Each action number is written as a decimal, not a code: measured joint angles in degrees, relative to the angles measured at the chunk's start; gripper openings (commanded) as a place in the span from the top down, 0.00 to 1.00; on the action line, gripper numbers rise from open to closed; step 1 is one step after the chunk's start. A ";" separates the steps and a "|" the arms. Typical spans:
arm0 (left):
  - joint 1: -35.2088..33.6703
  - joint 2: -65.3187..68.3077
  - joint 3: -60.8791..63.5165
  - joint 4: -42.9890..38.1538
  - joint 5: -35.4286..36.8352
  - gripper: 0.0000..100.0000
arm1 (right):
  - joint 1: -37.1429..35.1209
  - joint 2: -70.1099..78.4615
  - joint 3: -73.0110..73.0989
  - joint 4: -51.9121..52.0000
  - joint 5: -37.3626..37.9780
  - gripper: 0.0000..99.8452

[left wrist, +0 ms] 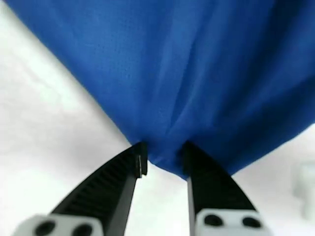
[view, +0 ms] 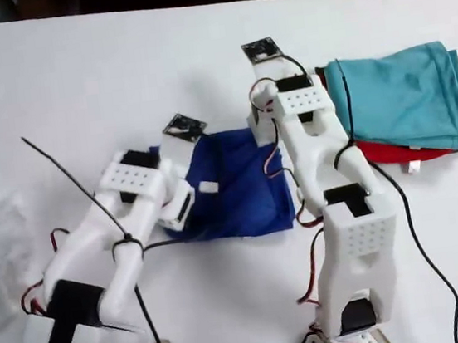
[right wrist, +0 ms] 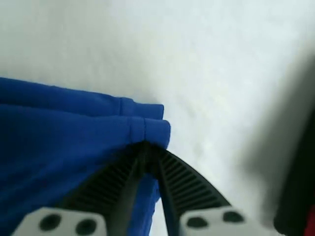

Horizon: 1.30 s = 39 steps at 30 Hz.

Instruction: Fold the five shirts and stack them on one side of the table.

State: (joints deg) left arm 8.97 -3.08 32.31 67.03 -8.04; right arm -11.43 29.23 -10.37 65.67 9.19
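White and smooth, the bench (view: 75,73) carries a blue shirt (view: 239,187) near its middle. It is a soft, fine knit lying in a rough rectangle between the two arms. We see the left gripper (left wrist: 164,152) open over a corner of the shirt, its ribbed black fingers (left wrist: 113,182) on either side and creases fanning out from the corner. The right gripper (right wrist: 146,147) is clenched on a stitched hem corner of the same shirt. Near the bench's right edge a teal shirt (view: 404,96), folded flat, lies on a red shirt (view: 394,153) whose edge shows beneath.
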 measured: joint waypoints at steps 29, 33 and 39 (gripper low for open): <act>-3.69 26.81 -39.82 3.08 -0.18 0.86 | -10.37 -54.15 64.35 -13.63 4.04 0.98; -4.22 32.26 -43.87 3.08 -0.18 0.86 | -9.76 -54.07 69.63 -17.76 5.63 0.98; -6.68 34.99 -45.10 3.08 -0.18 0.86 | -6.33 -54.24 74.81 -22.07 10.37 0.98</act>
State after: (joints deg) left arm 2.29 31.91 -12.79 70.11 -8.22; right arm -17.76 -25.01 64.44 43.60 19.56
